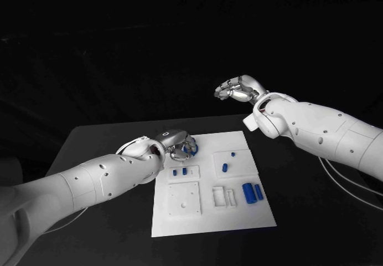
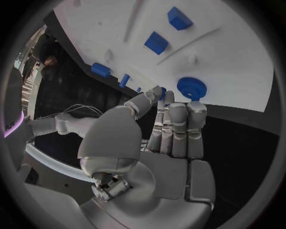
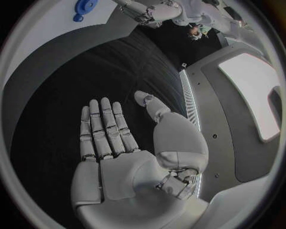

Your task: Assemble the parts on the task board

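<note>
The white task board (image 1: 211,183) lies in the middle of the table. A blue gear (image 2: 192,88) sits at its far left corner, also seen in the right wrist view (image 3: 83,7). My left hand (image 1: 180,145) hovers at that corner, its straight fingers (image 2: 178,124) reaching just short of the gear. A sliver of a small blue part (image 2: 162,94) shows pinched between thumb and finger. My right hand (image 1: 239,88) is raised high beyond the board's far right corner; its palm (image 3: 119,157) is flat, fingers apart, holding nothing.
Other blue parts stay on the board: two small ones (image 1: 179,172) left of centre, two pegs (image 1: 226,167) in the right block, two long bars (image 1: 253,192) near the right edge. White fixtures (image 1: 184,198) stand on the near half. Black table (image 1: 96,144) surrounds the board.
</note>
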`<control>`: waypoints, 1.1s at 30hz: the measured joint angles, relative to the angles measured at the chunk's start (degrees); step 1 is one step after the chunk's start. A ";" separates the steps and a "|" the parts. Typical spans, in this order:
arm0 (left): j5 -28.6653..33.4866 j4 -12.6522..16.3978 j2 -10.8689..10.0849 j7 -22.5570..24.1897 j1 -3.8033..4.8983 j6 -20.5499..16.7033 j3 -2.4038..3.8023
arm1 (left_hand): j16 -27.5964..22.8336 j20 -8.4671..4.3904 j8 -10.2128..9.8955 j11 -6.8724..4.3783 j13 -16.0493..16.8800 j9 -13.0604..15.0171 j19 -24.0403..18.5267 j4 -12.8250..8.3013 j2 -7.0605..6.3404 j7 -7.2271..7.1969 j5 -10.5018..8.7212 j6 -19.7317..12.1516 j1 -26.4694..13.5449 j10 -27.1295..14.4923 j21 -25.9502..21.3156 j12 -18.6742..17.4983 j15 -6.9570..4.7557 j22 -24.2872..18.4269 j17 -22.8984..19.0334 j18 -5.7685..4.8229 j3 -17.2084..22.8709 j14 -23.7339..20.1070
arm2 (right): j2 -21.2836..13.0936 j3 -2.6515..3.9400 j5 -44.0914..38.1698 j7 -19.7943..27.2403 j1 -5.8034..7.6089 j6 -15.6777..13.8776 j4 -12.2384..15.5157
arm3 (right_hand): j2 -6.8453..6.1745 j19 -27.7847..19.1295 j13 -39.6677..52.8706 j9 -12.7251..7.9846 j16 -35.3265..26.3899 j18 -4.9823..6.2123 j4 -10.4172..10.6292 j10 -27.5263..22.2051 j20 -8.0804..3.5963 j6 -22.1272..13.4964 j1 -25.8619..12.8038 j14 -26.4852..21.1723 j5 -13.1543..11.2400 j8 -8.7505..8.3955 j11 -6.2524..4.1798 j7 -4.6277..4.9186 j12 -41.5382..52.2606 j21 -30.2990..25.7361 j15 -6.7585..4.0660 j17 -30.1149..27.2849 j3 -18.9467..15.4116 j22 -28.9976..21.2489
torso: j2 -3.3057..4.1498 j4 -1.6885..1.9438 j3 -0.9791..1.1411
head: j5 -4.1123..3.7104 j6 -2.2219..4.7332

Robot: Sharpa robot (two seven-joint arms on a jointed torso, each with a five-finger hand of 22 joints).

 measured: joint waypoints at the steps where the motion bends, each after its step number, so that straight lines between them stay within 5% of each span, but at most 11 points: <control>1: 0.11 0.30 -0.47 -0.05 0.11 0.26 0.01 | 0.00 0.00 0.01 0.00 0.00 0.00 0.00 0.07 -0.02 0.00 0.00 -0.01 -0.02 0.00 0.00 0.00 0.00 0.00 0.00 0.00 0.07 0.00 | -0.05 0.00 0.00 0.00 0.00 0.00 0.00 | 0.00 0.00 0.00 0.00 0.00 0.00 0.00 0.00 0.00 0.00 0.00 0.00 0.00 0.00 0.00 0.00 0.00 0.00 0.00 0.00 0.00 0.00 | -0.01 0.00 0.00 | 0.00 -0.01; 14: 0.94 2.98 -5.85 -1.07 0.36 3.71 -0.04 | 0.00 0.02 -0.01 0.05 -0.03 0.01 0.00 0.08 -0.15 0.07 -0.03 0.06 -0.11 0.04 0.00 -0.03 0.02 -0.01 -0.01 0.00 0.07 0.02 | -0.36 0.00 0.00 -0.02 -0.22 0.00 0.07 | 0.00 0.00 0.00 -0.05 0.00 0.00 0.00 0.00 0.00 0.00 0.00 0.00 0.00 0.00 0.00 0.00 0.00 0.00 0.00 -0.01 0.00 -0.01 | 0.03 0.00 -0.02 | 0.21 -0.13; 33: 0.97 0.45 -4.25 -1.42 0.31 6.32 -0.09 | 0.00 -0.21 -0.17 0.08 0.02 -0.01 0.18 -0.08 0.01 0.16 -0.13 0.14 0.06 0.07 0.00 -0.34 -0.08 -0.02 -0.01 -0.02 0.21 0.29 | -0.21 0.00 0.00 -0.02 -0.36 0.00 0.17 | 0.00 0.00 0.00 -0.09 0.21 0.00 0.00 0.00 0.00 0.00 0.00 0.00 0.00 0.00 0.00 0.00 0.00 0.00 0.00 -0.16 0.00 -0.02 | 0.07 -0.19 0.10 | 0.86 -0.32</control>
